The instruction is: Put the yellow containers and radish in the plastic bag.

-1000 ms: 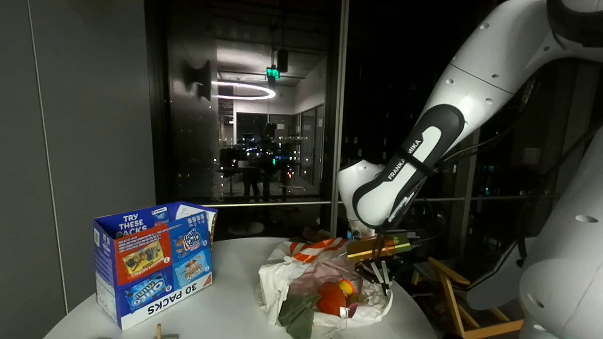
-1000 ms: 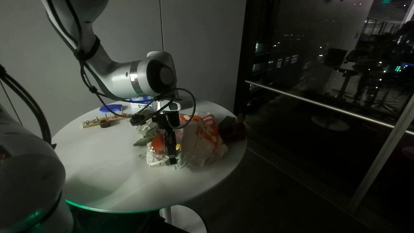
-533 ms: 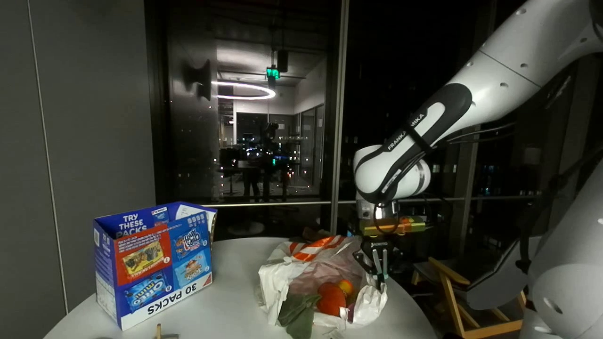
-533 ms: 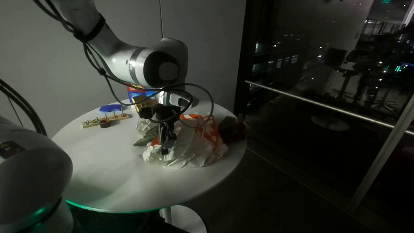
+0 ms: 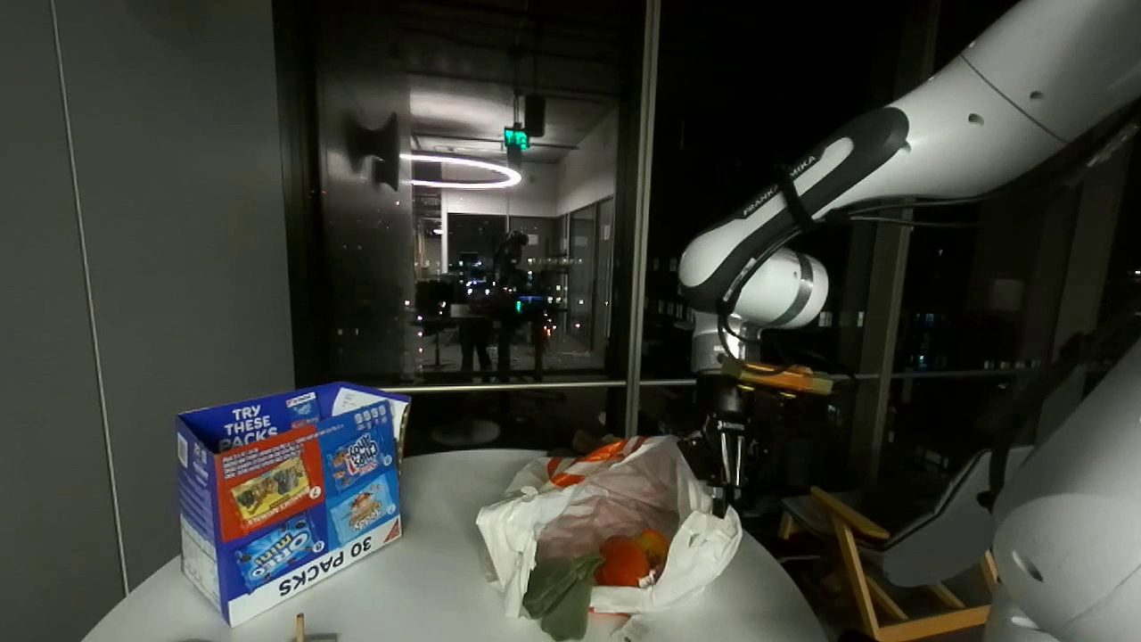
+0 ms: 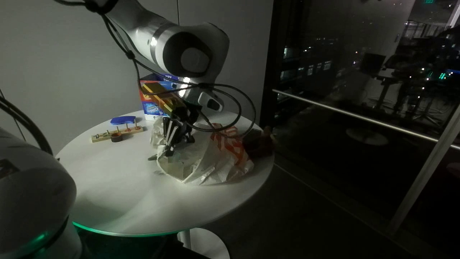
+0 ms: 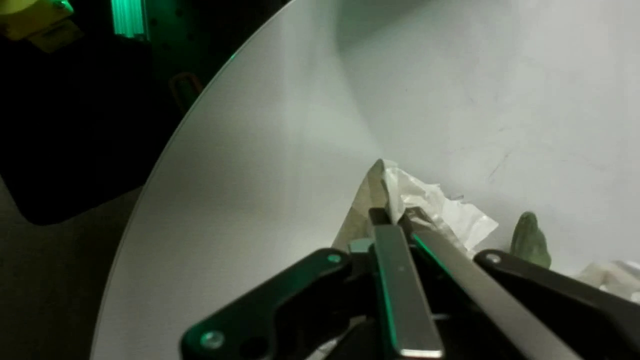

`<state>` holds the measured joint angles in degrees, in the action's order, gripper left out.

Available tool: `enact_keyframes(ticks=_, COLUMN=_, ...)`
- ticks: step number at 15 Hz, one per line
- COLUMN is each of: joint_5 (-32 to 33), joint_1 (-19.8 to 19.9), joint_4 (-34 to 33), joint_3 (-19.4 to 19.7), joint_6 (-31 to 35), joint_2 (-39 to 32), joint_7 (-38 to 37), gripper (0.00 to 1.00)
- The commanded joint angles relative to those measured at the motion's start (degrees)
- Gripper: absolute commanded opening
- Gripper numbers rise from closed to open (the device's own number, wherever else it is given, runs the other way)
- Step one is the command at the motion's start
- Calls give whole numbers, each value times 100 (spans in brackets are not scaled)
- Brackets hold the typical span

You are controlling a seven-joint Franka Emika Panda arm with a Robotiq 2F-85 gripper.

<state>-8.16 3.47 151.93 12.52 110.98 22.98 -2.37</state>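
The white plastic bag (image 5: 588, 513) with orange print lies on the table, its mouth held partly open. It also shows in an exterior view (image 6: 219, 162). My gripper (image 5: 726, 501) is shut on the bag's rim at its right side and holds it raised. In the wrist view the fingertips (image 7: 392, 220) pinch the crumpled bag edge (image 7: 367, 197). Inside the mouth lie a red-orange round thing (image 5: 622, 562) and a yellow-orange thing (image 5: 654, 544), perhaps a yellow container. I cannot make out the radish for certain. A dark green leafy thing (image 5: 562, 596) hangs over the bag's front rim.
A blue snack box (image 5: 294, 499) stands on the white round table (image 6: 118, 190). A wooden peg board (image 6: 104, 136), a brown ring (image 6: 116, 136) and a blue thing (image 6: 123, 120) lie at the far side. A dark object (image 6: 255, 144) is near the table edge behind the bag.
My gripper has come up from low at the bag's side, lifting the bag rim with it. The bag's side wall now stands higher and hides more of the contents.
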Motion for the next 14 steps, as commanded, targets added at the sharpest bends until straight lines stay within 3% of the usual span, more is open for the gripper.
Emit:
enact_keyframes(ticks=1, joint_5=-101, joint_1=86, joint_4=-402, joint_3=51, joint_6=-916, joint_2=187, joint_7=1124, gripper=3)
enact_keyframes(ticks=7, joint_5=-62, joint_1=-14, joint_4=-774, joint_3=148, joint_6=-1544, joint_2=193, joint_7=2831, gripper=3)
enact_keyframes(ticks=14, joint_5=408, joint_1=-91, joint_4=-829, joint_3=124, joint_6=-838, joint_2=250, joint_7=4490, gripper=2)
